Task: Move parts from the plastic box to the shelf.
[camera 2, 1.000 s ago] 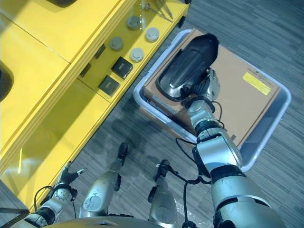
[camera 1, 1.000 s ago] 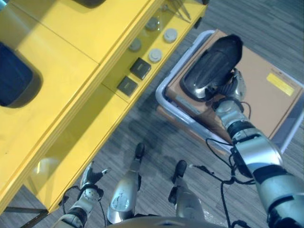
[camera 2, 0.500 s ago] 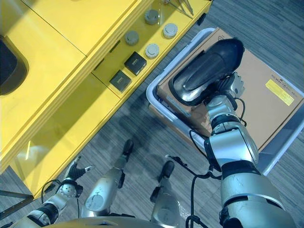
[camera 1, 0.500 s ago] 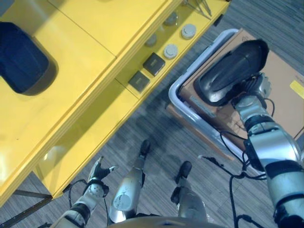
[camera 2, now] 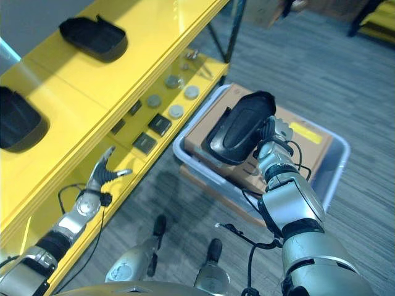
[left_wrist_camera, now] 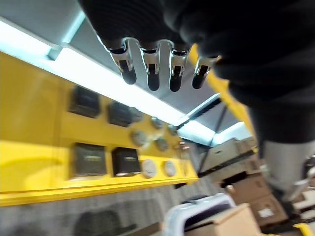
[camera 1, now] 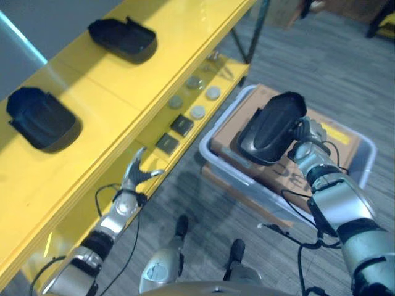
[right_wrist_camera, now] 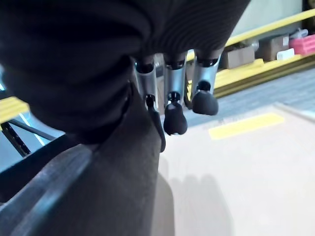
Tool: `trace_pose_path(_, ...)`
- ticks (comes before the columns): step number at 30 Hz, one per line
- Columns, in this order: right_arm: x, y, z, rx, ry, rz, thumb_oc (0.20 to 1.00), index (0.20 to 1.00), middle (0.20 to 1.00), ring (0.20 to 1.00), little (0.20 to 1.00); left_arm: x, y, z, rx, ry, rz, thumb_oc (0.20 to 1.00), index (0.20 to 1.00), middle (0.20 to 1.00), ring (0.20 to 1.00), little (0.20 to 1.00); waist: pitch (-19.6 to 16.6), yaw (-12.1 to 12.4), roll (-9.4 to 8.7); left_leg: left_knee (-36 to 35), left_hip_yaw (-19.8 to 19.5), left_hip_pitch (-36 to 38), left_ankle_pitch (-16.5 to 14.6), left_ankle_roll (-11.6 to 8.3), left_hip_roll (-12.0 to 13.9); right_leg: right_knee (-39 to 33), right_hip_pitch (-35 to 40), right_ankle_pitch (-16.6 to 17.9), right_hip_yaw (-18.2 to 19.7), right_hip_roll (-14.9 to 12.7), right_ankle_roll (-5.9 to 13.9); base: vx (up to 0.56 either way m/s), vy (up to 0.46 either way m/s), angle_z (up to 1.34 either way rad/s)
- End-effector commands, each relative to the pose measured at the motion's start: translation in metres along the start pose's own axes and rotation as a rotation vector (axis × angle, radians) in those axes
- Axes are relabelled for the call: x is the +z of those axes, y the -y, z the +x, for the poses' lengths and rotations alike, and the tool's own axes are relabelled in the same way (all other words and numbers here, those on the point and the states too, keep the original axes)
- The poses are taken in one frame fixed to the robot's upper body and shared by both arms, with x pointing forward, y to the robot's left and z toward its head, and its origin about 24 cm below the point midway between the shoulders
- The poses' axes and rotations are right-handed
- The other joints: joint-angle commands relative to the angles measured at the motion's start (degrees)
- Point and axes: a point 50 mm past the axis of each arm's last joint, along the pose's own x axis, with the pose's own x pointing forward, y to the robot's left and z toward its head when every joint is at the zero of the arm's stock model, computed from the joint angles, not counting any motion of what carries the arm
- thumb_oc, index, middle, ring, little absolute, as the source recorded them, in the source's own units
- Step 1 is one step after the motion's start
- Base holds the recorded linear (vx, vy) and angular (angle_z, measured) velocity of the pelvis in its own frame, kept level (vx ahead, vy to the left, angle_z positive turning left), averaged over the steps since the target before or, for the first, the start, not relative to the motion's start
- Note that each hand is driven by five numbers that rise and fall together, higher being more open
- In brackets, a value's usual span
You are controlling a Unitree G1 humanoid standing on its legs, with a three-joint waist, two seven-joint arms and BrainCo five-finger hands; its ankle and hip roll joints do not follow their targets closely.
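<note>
The shelf is bright yellow, the part in the right hand glossy black — like the two parts on the shelf top — while the box is pale grey-white, its carton brown with a yellow label, the floor grey-striped.

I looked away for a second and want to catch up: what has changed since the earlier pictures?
The left hand has risen from low by the floor to the yellow shelf's edge, fingers straight. The right hand has now closed on the black moulded plastic part, held above the cardboard box in the grey plastic box. The camera has swung, so the shelf only appears shifted.
</note>
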Motion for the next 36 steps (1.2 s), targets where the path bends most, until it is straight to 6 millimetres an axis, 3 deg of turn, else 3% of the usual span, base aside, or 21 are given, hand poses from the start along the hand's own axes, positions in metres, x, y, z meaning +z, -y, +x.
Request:
trace_pose_path(1, 0.017, 0.016, 0.006, -0.037, 0.135, -0.139, 0.200, 0.200, 0.200, 0.200, 0.200, -0.004, 0.011, 0.001, -0.055, -0.054, -0.154, 1.000, 1.000, 1.000, 1.000, 1.000, -2.0, 0.1, -3.19, 1.6, 2.9, 3.0, -6.5, -1.98, 1.7, 1.3, 1.4, -3.1, 1.7, -2.2, 1.95, 0.04, -0.042, -0.20)
trace_pose_path(2, 0.030, 0.009, 0.003, 0.009, 0.230, -0.245, 0.200, 0.200, 0.200, 0.200, 0.200, 0.002, 0.017, 0.008, -0.113, -0.072, -0.217, 1.000, 1.000, 1.000, 1.000, 1.000, -2.8, -1.2, -3.30, 1.6, 3.7, 4.4, -6.7, -2.07, 2.1, 1.6, 2.0, -3.2, 2.4, -2.0, 1.72, 0.04, -0.034, -0.29)
trace_pose_path(4, 0.042, 0.000, -0.001, 0.062, 0.340, -0.435, 0.200, 0.200, 0.200, 0.200, 0.200, 0.026, 0.021, 0.024, -0.212, -0.003, -0.172, 1.000, 1.000, 1.000, 1.000, 1.000, -4.3, -2.7, -3.23, 1.4, 4.8, 6.5, -7.0, -2.37, 2.8, 1.6, 3.2, -3.7, 3.1, -1.4, 1.56, 0.06, -0.047, -0.33)
trace_pose_path(6, 0.042, 0.000, -0.001, 0.062, 0.340, -0.435, 0.200, 0.200, 0.200, 0.200, 0.200, 0.026, 0.021, 0.025, -0.212, -0.003, -0.173, 1.000, 1.000, 1.000, 1.000, 1.000, -4.2, -2.6, -3.21, 1.3, 4.9, 6.7, -7.0, -2.38, 2.8, 1.6, 3.4, -3.7, 3.2, -1.4, 1.55, 0.02, -0.033, -0.27)
trace_pose_path(7, 0.059, -0.007, -0.007, 0.076, 0.424, -0.464, 0.200, 0.200, 0.200, 0.200, 0.200, 0.022, 0.034, 0.029, -0.228, -0.104, -0.380, 1.000, 1.000, 1.000, 1.000, 1.000, -4.9, -3.9, -3.41, 1.2, 6.1, 8.0, -7.1, -2.43, 3.4, 1.6, 3.8, -3.8, 4.3, -0.9, 1.34, 0.02, -0.052, -0.25)
trace_pose_path(8, 0.065, -0.009, -0.009, 0.077, 0.454, -0.482, 0.200, 0.200, 0.200, 0.200, 0.200, 0.025, 0.037, 0.032, -0.241, -0.106, -0.398, 1.000, 1.000, 1.000, 1.000, 1.000, -5.3, -4.4, -3.46, 1.0, 6.5, 8.4, -7.1, -2.47, 3.6, 1.6, 3.9, -3.9, 4.7, -0.8, 1.29, 0.04, -0.105, -0.39)
trace_pose_path(9, 0.096, -0.012, -0.019, 0.061, 0.597, -0.530, 0.200, 0.200, 0.200, 0.200, 0.200, 0.036, 0.048, 0.038, -0.282, -0.123, -0.510, 1.000, 1.000, 1.000, 1.000, 1.000, -6.3, -5.9, -3.68, 0.6, 8.4, 10.2, -7.4, -2.52, 4.4, 1.4, 4.3, -4.0, 6.4, -0.1, 1.07, 0.02, -0.064, -0.40)
trace_pose_path(10, 0.095, -0.012, -0.019, 0.061, 0.597, -0.530, 0.200, 0.200, 0.200, 0.200, 0.200, 0.036, 0.048, 0.038, -0.282, -0.123, -0.510, 1.000, 1.000, 1.000, 1.000, 1.000, -6.2, -5.8, -3.67, 0.6, 8.5, 10.3, -7.4, -2.53, 4.5, 1.4, 4.3, -4.0, 6.5, -0.1, 1.06, 0.02, -0.067, -0.54)
trace_pose_path(13, 0.124, -0.013, -0.034, 0.030, 0.734, -0.515, 0.200, 0.200, 0.200, 0.200, 0.200, 0.043, 0.061, 0.037, -0.339, -0.145, -0.612, 1.000, 1.000, 1.000, 1.000, 1.000, -7.1, -7.3, -3.61, 0.5, 10.3, 11.9, -7.7, -2.49, 5.1, 1.4, 4.4, -4.0, 8.3, 0.5, 1.03, -0.01, -0.035, -0.43)
trace_pose_path(22, 0.148, -0.028, -0.062, 0.064, 0.883, -0.434, 0.200, 0.200, 0.200, 0.200, 0.200, 0.037, 0.090, 0.031, -0.399, -0.279, -0.691, 1.000, 1.000, 1.000, 1.000, 1.000, -8.6, -9.3, -3.10, 0.4, 12.4, 15.2, -8.4, -2.64, 6.0, 1.4, 6.5, -4.7, 9.9, 1.3, 0.73, 0.00, -0.029, -0.23)
trace_pose_path(31, 0.163, -0.039, -0.089, 0.119, 1.005, -0.363, 0.200, 0.200, 0.200, 0.200, 0.200, 0.059, 0.099, 0.033, -0.453, -0.233, -0.789, 1.000, 1.000, 1.000, 1.000, 1.000, -9.5, -9.4, -3.12, 0.4, 12.1, 16.0, -8.3, -2.74, 6.3, 1.2, 7.7, -4.8, 9.5, 1.5, 0.44, 0.00, 0.000, 0.00)
trace_pose_path(36, 0.172, -0.035, -0.109, 0.146, 1.074, -0.199, 0.200, 0.200, 0.200, 0.200, 0.200, 0.075, 0.093, 0.038, -0.445, -0.163, -0.848, 1.000, 1.000, 1.000, 1.000, 1.000, -9.7, -9.2, -3.32, 0.4, 11.3, 15.7, -8.1, -2.87, 6.2, 1.3, 8.2, -4.9, 8.6, 1.4, 0.33, -0.02, -0.010, 0.06)
